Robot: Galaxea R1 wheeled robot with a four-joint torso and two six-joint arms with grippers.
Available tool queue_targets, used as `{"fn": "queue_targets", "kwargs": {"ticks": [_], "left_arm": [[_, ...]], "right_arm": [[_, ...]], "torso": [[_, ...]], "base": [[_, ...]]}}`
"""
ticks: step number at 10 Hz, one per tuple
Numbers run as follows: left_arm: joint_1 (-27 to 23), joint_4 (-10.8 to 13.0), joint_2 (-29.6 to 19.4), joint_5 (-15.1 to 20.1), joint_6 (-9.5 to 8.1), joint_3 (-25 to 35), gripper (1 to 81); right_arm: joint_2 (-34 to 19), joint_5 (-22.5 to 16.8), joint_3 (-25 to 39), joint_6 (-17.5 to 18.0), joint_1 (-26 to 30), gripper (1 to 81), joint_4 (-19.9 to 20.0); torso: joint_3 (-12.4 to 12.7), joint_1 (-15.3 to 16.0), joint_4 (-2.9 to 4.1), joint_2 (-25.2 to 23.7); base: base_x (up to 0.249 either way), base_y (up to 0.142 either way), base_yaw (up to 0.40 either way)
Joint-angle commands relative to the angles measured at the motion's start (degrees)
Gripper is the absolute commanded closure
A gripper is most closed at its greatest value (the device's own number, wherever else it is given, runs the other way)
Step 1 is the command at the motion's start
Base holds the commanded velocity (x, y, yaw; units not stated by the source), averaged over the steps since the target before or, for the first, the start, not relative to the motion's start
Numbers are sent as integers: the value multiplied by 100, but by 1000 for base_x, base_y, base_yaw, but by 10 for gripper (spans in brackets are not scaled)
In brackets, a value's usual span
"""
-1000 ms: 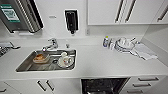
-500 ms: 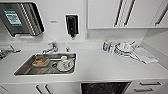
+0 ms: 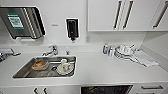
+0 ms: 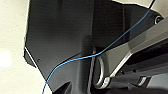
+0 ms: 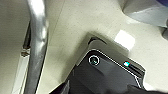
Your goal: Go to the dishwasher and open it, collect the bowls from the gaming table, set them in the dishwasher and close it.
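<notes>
White counter (image 3: 100,70), steel sink (image 3: 25,72), dishwasher (image 3: 106,89) below

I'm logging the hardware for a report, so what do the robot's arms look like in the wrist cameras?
Left wrist view: dark matte plate, grey metal bar, thin blue cable across them. Right wrist view: dark housing with pale edge lines, a round ringed fitting and a small cyan light.

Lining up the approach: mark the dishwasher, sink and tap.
dishwasher (image 3: 107,89), head view, dark opening under the counter
sink (image 3: 23,72), head view, bare steel floor
tap (image 3: 51,51), head view, its spout
</notes>
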Motion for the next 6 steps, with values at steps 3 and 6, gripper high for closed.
{"fn": "queue_targets", "kwargs": {"ticks": [3,6], "left_arm": [[-63,-64,4,428,15,25,10],[-55,-64,12,436,15,25,10]], "right_arm": [[142,-1256,-1282,110,169,10,758],[266,-1292,-1371,110,204,10,969]], "torso": [[2,620,0,-977],[7,1001,0,-1587]], "base": [[0,0,0],[0,0,0]]}}
